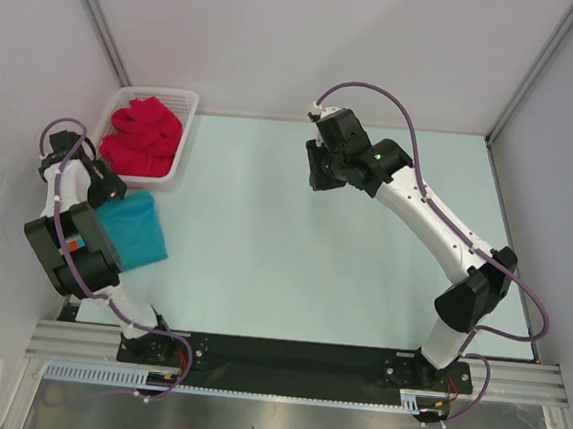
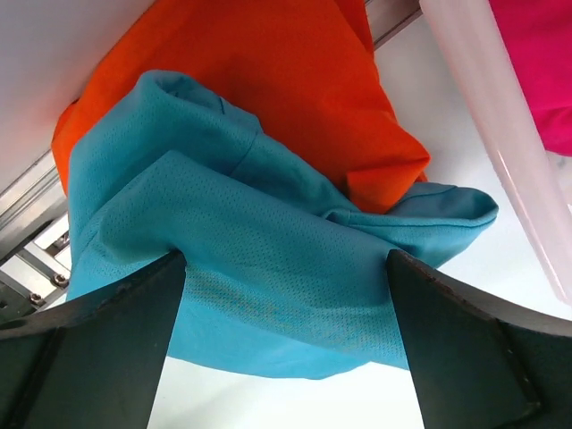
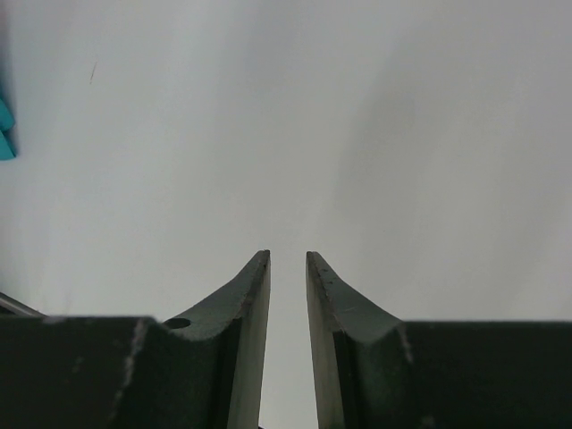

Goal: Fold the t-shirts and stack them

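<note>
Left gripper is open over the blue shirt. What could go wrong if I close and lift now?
1. The blue shirt lies bunched over part of the orange shirt; the left gripper, closing deep, might pinch both.
2. A grab at the crumpled middle may lift a wad, not an edge.
3. The basket stands close by; a sideways swing could knock it.

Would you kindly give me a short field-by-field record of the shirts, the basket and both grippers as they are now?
teal t-shirt: lying at the left edge of the table, partly over the orange t-shirt
pink t-shirt: bunched inside the white basket
left gripper: open wide, low over the teal t-shirt
right gripper: narrowly open, empty, over bare table
</note>
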Robot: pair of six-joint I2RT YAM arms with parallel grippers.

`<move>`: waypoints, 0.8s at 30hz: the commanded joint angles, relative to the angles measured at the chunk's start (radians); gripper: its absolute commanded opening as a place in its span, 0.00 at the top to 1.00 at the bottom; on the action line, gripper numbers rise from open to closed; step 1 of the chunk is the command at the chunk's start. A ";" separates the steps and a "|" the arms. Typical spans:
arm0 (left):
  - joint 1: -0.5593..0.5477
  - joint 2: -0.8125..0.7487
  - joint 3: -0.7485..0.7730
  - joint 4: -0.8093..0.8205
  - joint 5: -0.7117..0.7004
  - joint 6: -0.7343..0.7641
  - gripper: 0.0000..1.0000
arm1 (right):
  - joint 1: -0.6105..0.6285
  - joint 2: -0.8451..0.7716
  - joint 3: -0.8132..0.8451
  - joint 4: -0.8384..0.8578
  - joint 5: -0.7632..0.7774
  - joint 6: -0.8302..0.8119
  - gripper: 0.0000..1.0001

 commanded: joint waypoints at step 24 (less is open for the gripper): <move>-0.519 -0.408 0.279 0.082 0.507 0.189 0.00 | 0.105 -0.123 -0.176 0.171 0.125 0.058 0.69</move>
